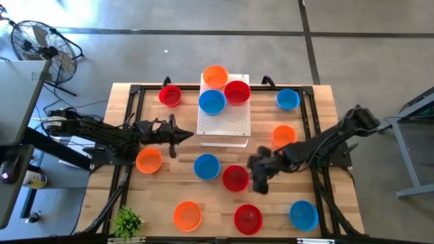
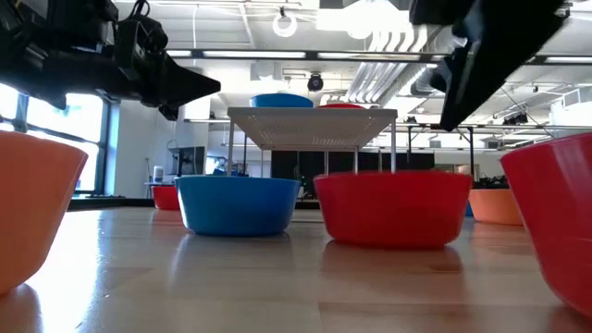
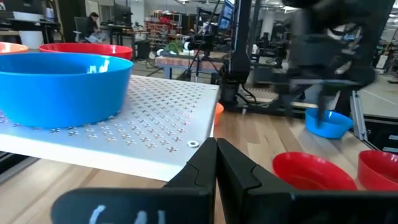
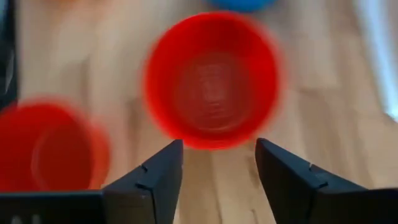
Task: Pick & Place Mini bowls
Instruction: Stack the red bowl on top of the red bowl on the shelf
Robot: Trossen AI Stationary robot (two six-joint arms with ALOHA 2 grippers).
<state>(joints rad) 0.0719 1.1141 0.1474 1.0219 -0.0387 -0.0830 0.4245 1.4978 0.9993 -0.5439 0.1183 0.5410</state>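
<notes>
Three mini bowls, orange [image 1: 215, 76], red [image 1: 237, 91] and blue [image 1: 212, 102], stand on the white perforated board [image 1: 224, 125]. Others stand on the table: red [image 1: 170, 95], blue [image 1: 288, 99], orange [image 1: 283, 135], orange [image 1: 148, 160], blue [image 1: 207, 166], red [image 1: 235, 177], and a near row. My right gripper [image 1: 260, 181] is open, up in the air just right of the middle red bowl [image 4: 211, 78], which lies ahead of its fingers [image 4: 219, 146]. My left gripper [image 1: 184, 135] is shut and empty, left of the board [image 3: 124, 118], its tip [image 3: 216, 144] pointing at it.
The near row holds an orange bowl [image 1: 187, 215], a red bowl [image 1: 248, 218] and a blue bowl [image 1: 304, 215]. A small green plant [image 1: 127, 221] stands at the near left corner. The board stands on thin legs [image 2: 358, 157] above the wooden table.
</notes>
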